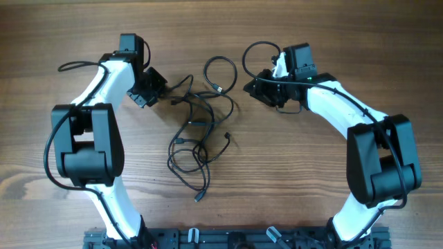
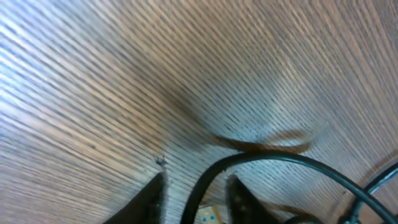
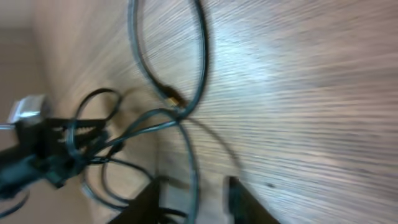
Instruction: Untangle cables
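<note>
The cables (image 1: pixel 201 128) lie as a loose black tangle on the wooden table (image 1: pixel 325 28), midway between both arms. One loop (image 1: pixel 220 72) reaches toward the back and a plug end (image 1: pixel 199 198) trails toward the front. My left gripper (image 1: pixel 165 88) sits at the tangle's upper left. In the left wrist view its jaws (image 2: pixel 196 190) stand apart and a cable (image 2: pixel 267 158) runs loosely between them. My right gripper (image 1: pixel 248 84) is at the tangle's upper right. Its jaws (image 3: pixel 193 190) are also apart and empty, and beyond them lies a loop with a gold-tipped plug (image 3: pixel 173 96).
Thicker black robot wires (image 1: pixel 69 67) hang off the left arm and curl above the right arm (image 1: pixel 259 48). Both arm bases and a black rail (image 1: pixel 228 238) line the front edge. The left gripper (image 3: pixel 37 152) shows at the left in the right wrist view.
</note>
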Robot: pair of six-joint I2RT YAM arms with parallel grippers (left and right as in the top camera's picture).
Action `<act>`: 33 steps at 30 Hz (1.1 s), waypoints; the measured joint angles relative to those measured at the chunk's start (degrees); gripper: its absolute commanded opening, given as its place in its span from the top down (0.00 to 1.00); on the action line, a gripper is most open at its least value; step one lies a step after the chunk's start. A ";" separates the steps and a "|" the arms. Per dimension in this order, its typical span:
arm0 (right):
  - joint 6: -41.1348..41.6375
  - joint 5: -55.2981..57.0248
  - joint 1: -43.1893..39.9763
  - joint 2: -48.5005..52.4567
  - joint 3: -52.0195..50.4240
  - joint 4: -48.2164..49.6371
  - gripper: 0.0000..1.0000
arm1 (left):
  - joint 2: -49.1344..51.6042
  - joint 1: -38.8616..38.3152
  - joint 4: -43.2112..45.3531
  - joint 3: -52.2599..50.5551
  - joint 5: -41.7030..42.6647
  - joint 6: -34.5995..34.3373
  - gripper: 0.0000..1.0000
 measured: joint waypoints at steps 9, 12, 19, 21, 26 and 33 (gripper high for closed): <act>-0.17 11.47 0.00 0.00 -0.02 -7.41 0.00 | 0.00 2.16 -0.94 0.00 -0.61 0.63 0.09; -0.20 14.32 0.00 0.00 -0.02 -7.41 0.00 | 0.00 2.78 -1.42 0.00 -0.39 0.44 0.04; 0.07 16.22 0.00 0.00 -0.02 -7.28 0.00 | 0.00 4.96 -1.51 0.00 2.97 2.08 0.00; 0.48 16.39 0.00 0.00 -0.02 -7.06 0.00 | 0.00 5.51 -1.51 0.00 3.32 2.16 0.00; 1.14 16.63 0.00 0.00 -0.02 -6.93 0.00 | 0.00 5.99 -1.51 0.00 3.56 2.36 0.00; 1.14 16.83 0.00 0.00 -0.02 -6.93 0.00 | 0.00 5.97 -1.49 0.00 3.78 2.36 0.00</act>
